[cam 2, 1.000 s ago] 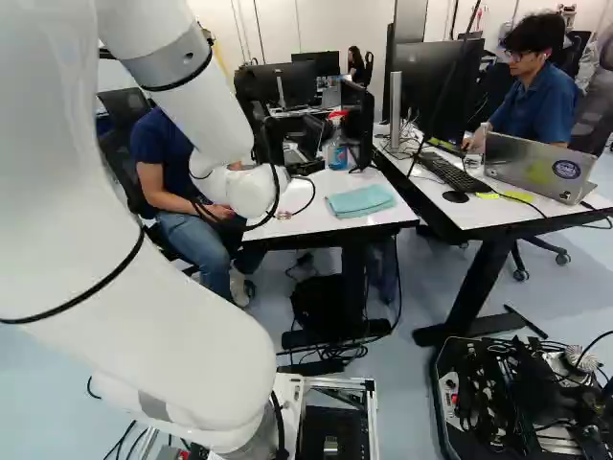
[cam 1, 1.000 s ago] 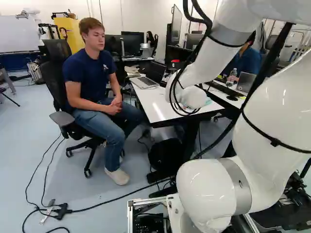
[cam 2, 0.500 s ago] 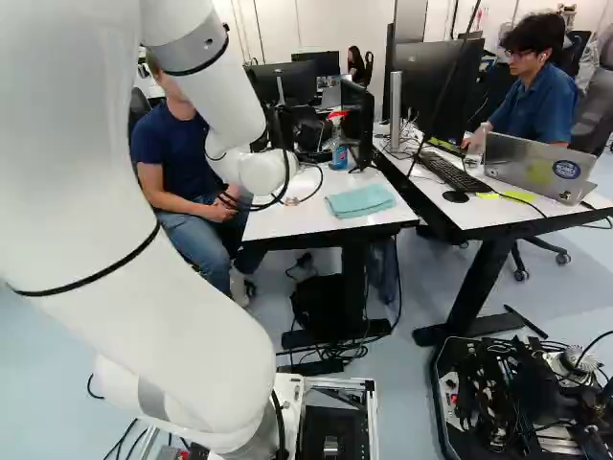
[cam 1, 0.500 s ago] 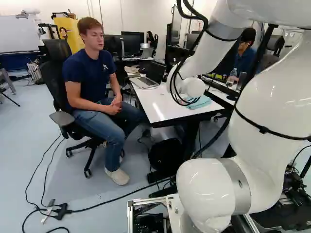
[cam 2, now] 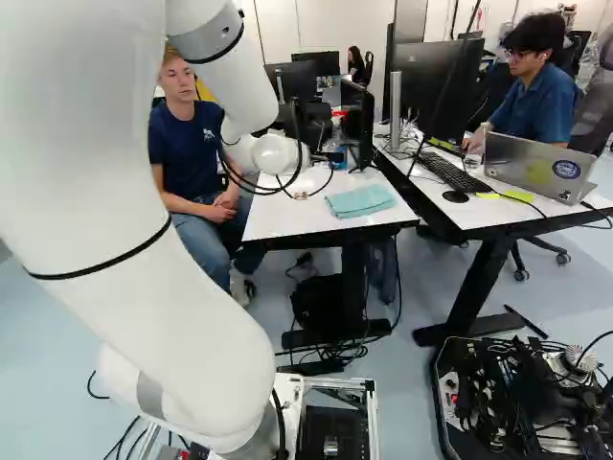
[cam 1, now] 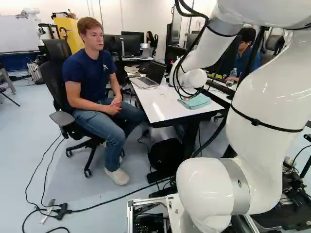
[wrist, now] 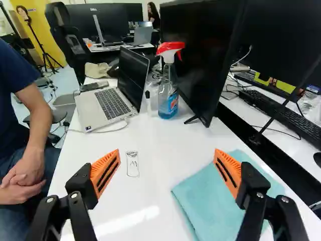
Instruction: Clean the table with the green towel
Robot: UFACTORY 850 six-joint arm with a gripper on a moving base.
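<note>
One step seems in hand: reaching for the towel, folded on the counter. Empty and wide apart, the fingers stand above; the towel lies off-centre, below one of them and partly under their gap. Next: centre over it, descend, then pinch.

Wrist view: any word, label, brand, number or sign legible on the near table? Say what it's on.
Nothing I can quote with confidence.
Spray bottle: label present, its print too small and blurred to read.
Can-like line drawing on the near table: small marks inside, can't tell which characters.
Laptop: keys and a small corner sticker, both too small to read.
Green towel: no text visible.
</note>
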